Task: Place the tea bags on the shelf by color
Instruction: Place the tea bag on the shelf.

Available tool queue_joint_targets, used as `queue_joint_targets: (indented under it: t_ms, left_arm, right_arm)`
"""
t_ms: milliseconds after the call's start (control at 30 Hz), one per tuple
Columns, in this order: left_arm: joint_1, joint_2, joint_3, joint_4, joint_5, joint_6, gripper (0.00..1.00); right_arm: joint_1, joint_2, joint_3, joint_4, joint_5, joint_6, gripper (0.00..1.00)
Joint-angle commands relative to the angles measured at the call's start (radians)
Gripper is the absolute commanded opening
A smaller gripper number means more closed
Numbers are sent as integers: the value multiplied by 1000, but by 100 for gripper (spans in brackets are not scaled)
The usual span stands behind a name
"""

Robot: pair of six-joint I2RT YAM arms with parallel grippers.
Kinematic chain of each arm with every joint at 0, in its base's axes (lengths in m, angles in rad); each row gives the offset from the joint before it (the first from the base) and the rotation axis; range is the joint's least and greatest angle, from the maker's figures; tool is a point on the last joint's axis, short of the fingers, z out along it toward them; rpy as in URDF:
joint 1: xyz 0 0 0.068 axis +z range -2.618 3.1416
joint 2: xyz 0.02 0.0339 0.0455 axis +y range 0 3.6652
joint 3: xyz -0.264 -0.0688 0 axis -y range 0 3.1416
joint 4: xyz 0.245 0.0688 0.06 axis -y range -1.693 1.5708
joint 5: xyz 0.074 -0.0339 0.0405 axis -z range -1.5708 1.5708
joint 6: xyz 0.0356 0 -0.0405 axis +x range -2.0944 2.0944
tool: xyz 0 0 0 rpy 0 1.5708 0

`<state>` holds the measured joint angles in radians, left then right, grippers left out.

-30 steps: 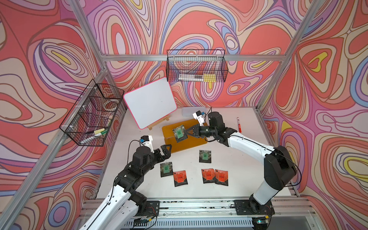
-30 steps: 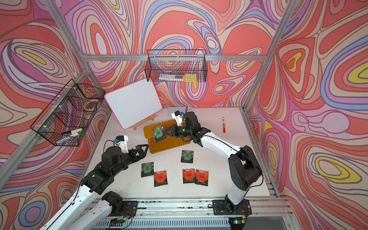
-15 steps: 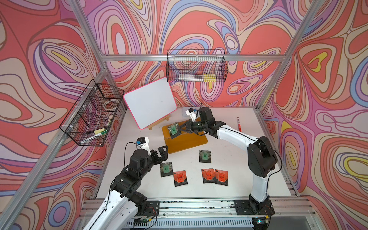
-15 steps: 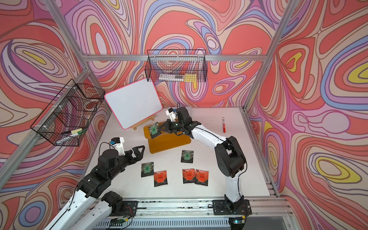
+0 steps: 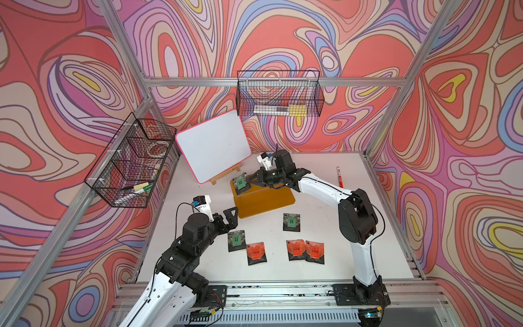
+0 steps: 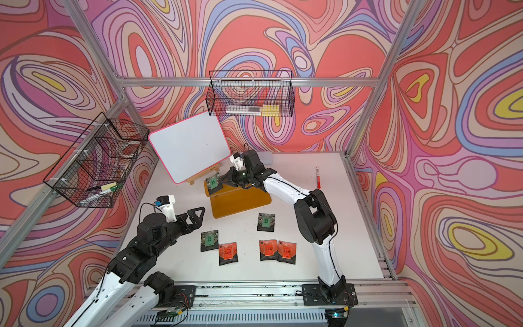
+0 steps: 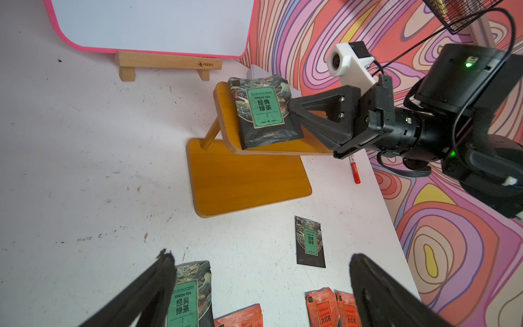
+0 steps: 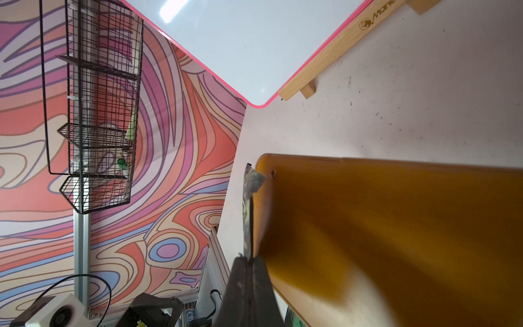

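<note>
Our right gripper (image 7: 289, 107) is clamped shut on one edge of a green tea bag (image 7: 261, 111). It holds the bag label-up over the end of the shelf's (image 5: 266, 202) upper board nearest the whiteboard (image 5: 213, 150); we cannot tell whether the bag already rests on that board. On the worktop (image 5: 325, 203) in front of the shelf we see five more bags lying flat. A second green tea bag (image 5: 291, 222) lies near the lower board's front edge. A third green tea bag (image 5: 236, 240) lies just beside a single orange-red tea bag (image 5: 256, 253). A pair of orange-red tea bags (image 5: 305, 251) lie touching side by side. Our left gripper (image 5: 234, 218) has its jaws spread wide with nothing between them, and sits between the third green bag and the lower board's corner. A red marker (image 5: 339, 177) lies well apart on the worktop's far side, and wire baskets (image 5: 278, 97) hang on the walls.
</note>
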<state>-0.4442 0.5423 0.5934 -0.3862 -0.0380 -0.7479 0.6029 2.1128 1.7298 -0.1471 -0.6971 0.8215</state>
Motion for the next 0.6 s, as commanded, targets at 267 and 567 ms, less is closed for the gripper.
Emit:
queue_joint_targets:
  t_ms: [267,567]
  left_arm:
    - [4,-18,-17,-27,-11,12,99]
    - [4,-16,-20,-24,-14,15,99]
  right_arm:
    - [0,56,69,-94,31,-25,0]
    - [0,84,104,-134,37,-33,0]
